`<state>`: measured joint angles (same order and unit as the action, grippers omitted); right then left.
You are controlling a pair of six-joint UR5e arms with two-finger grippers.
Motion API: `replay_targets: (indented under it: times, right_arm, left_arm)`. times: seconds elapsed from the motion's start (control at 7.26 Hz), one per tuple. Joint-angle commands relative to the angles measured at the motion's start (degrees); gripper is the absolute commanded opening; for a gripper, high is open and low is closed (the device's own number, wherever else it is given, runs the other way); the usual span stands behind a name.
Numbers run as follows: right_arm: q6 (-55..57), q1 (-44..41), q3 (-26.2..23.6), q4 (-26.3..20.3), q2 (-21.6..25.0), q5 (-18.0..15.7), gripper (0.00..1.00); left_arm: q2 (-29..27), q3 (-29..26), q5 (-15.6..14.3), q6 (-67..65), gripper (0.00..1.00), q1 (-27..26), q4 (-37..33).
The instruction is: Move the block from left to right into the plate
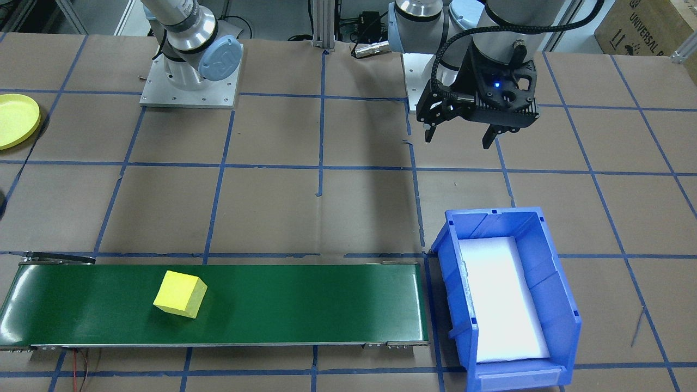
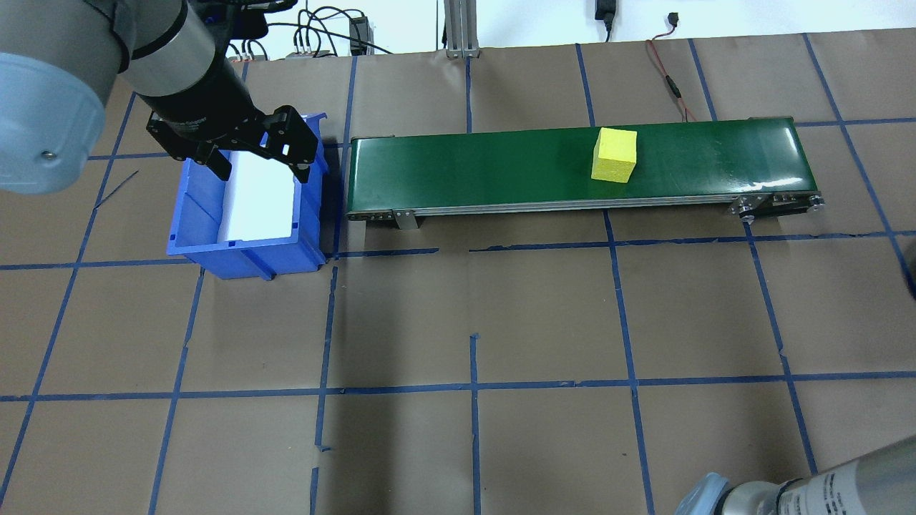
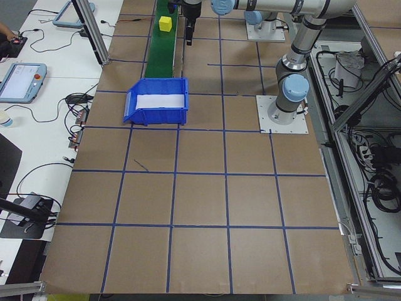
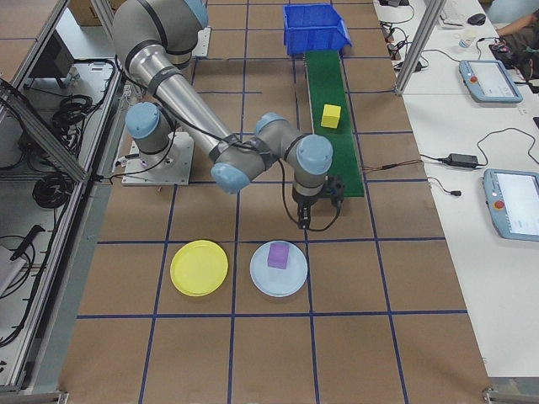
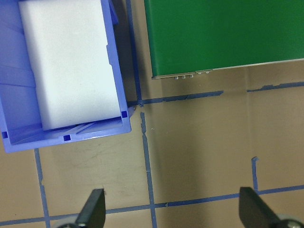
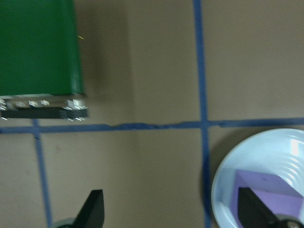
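The yellow block (image 1: 179, 294) rests on the green conveyor belt (image 1: 305, 305), apart from both grippers; it also shows from overhead as the block (image 2: 615, 154). The bright yellow plate (image 4: 199, 268) lies bare on the table and appears at the front view's left edge as the plate (image 1: 13, 121). My left gripper (image 1: 462, 137) hangs open beside the blue bin, holding nothing, its fingertips (image 5: 93, 207) spread wide. My right gripper (image 4: 317, 220) hovers open past the belt's end, near a pale plate, with nothing between its fingertips (image 6: 93, 208).
A blue bin (image 1: 563, 305) with a white foam liner stands at the belt's left end. A pale blue plate (image 4: 263, 278) holding a purple block (image 4: 278, 255) sits next to the yellow plate. Blue tape lines grid the brown table.
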<state>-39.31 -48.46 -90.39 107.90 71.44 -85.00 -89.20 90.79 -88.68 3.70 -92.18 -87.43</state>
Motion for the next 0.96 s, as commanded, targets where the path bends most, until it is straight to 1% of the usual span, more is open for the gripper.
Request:
replay_targets:
  times: [0.0,0.14,0.28,0.41,0.69,0.83]
  right_arm:
    - [14.5,-10.4,1.6,-0.3,-1.8,10.3,1.0]
    - [24.5,-13.6,3.3,0.9,-3.1,16.8,1.0]
    - [32.6,-18.6,6.3,1.9,-5.3,18.3,1.0]
    - [39.9,-20.8,7.4,2.8,-7.0,18.4,1.0]
    - [42.5,-21.4,6.5,2.8,-7.5,18.5,1.0]
    - [43.0,-21.4,6.5,2.9,-7.9,18.5,1.0]
  left_arm:
    - [-0.2,0.4,-0.1,0.1,1.0,0.0,-0.2]
    - [-0.4,0.6,-0.1,0.0,1.0,0.0,-0.5]
    - [-0.8,1.4,0.0,-0.1,1.0,-0.1,-1.8]
    - [-0.7,1.8,0.0,-0.1,1.0,0.0,-1.6]
    - [-1.3,1.2,-0.3,0.0,1.0,0.2,-1.6]
    - [-2.5,0.6,0.0,-0.1,1.0,0.3,-0.7]
